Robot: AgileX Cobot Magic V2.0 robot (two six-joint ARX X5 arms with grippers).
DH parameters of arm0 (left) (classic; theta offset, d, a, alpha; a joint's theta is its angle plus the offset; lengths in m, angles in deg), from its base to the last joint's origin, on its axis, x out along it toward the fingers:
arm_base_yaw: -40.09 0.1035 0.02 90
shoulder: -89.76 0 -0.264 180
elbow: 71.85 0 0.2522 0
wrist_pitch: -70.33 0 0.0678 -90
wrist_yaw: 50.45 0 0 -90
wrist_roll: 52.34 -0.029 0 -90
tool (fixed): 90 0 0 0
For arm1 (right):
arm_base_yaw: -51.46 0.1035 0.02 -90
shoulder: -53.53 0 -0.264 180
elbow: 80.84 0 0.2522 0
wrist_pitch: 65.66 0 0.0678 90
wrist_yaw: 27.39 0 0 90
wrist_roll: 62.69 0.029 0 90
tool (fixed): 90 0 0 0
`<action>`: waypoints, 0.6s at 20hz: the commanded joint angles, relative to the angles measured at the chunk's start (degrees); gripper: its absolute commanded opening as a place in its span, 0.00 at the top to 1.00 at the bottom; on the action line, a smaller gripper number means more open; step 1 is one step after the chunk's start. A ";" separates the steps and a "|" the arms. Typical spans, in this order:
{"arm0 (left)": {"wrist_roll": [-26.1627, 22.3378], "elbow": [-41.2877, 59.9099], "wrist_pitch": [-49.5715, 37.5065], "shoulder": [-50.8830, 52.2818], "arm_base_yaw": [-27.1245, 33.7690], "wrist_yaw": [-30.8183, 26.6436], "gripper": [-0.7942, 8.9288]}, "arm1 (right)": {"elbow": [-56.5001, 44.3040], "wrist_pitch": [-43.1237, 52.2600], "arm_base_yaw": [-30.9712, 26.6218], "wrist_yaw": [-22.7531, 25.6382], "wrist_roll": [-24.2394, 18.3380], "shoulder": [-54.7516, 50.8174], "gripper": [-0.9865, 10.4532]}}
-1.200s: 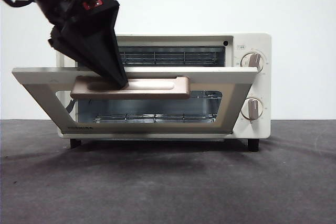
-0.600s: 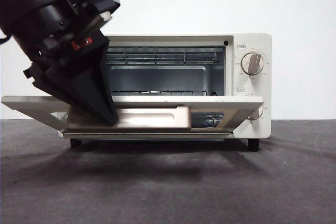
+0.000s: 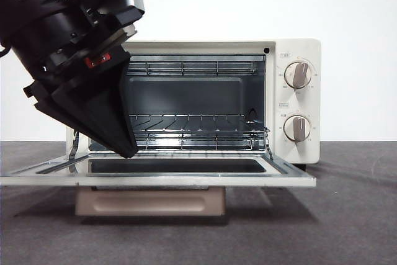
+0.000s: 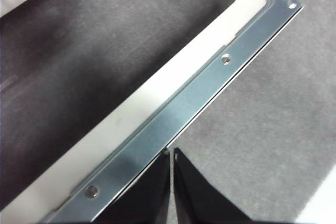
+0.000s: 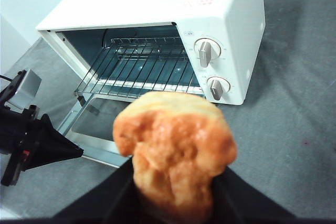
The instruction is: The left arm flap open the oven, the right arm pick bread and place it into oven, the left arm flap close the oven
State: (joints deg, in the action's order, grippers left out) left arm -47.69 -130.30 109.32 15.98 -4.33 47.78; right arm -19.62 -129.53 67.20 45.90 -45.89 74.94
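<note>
The cream-white oven [image 3: 298,48] stands with its door [image 3: 186,180] folded down flat, so the beige handle [image 3: 149,202] now hangs under it. The wire rack [image 3: 198,138] inside is bare. My left gripper [image 3: 127,152] is shut to a wedge, its tip just above the door's left part. In the left wrist view the left gripper [image 4: 171,153] sits at the door's metal frame [image 4: 173,124]. My right gripper [image 5: 176,192] is shut on the golden-orange bread [image 5: 176,148], held in the air in front of the oven [image 5: 220,9], facing its open mouth.
Two beige knobs [image 3: 299,74] sit on the oven's right panel. Dark grey tabletop [image 3: 347,215] runs in front of and beside the oven. The left gripper [image 5: 58,150] shows at the open door's left end in the right wrist view. A white wall stands behind.
The oven door has swung down from half open to lying flat, baring the rack. The left gripper's tip went down with it, off the handle.
</note>
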 commanded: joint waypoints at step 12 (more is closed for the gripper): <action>3.17 -8.90 16.02 31.52 -0.63 -8.85 0.90 | 0.59 14.43 9.27 -13.90 4.68 19.45 0.80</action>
State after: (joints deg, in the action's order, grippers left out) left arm -45.27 -138.15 125.85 47.87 -4.42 39.28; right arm -19.62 -115.67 76.12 32.15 -42.81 94.08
